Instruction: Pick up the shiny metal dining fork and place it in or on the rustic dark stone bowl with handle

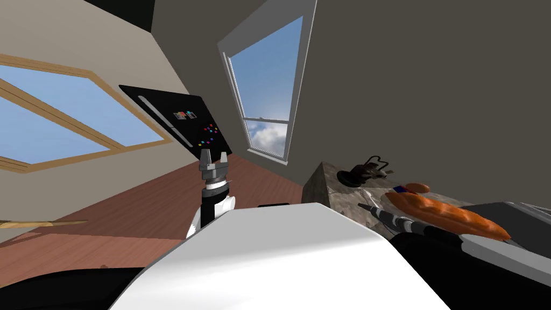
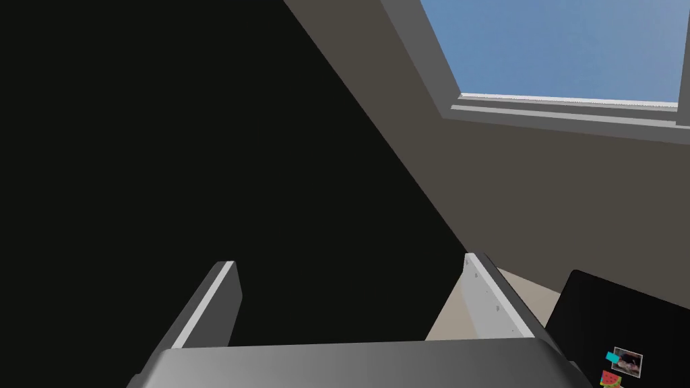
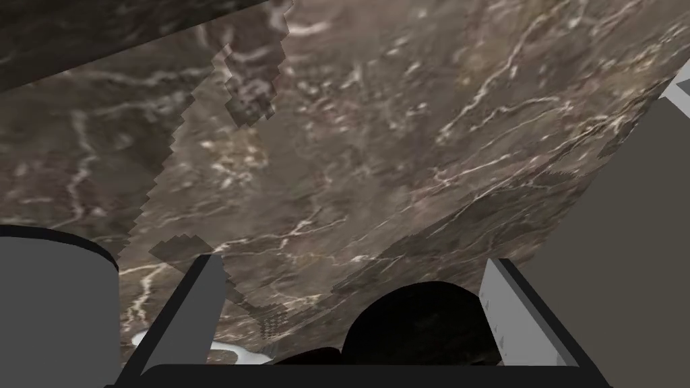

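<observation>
1. The right gripper (image 3: 352, 261) hangs low over the brown marbled counter (image 3: 404, 135). Its jaws are wide and there is nothing between them. I judge that the step in hand is the approach to the fork.
2. I cannot find the fork with certainty. A pale shiny shape (image 3: 232, 350) lies on the counter just beside the base of one finger, and it may be the fork. Before closing, it is better to bring this shape to the middle between the two fingers.
3. A fork is thin and flat, so the fingers should come down on both sides of its handle, almost to the stone, and close slowly. Otherwise it can slide away or tip.
4. The dark bowl (image 1: 363, 173), with a handle, stands near the far corner of the counter. A dark round shape (image 3: 418, 323) close under the right gripper is probably the same bowl, so the carry should be short.
5. The left gripper (image 1: 213, 155) is raised well apart from the counter, with jaws wide and empty.
6. A long orange loaf (image 1: 446, 215) and a small orange thing (image 1: 418, 187) also lie on the counter.
7. The room has a wooden floor (image 1: 161, 204), grey walls, a tall window (image 1: 269, 91) and a black panel (image 1: 177, 121) with coloured magnets.
</observation>
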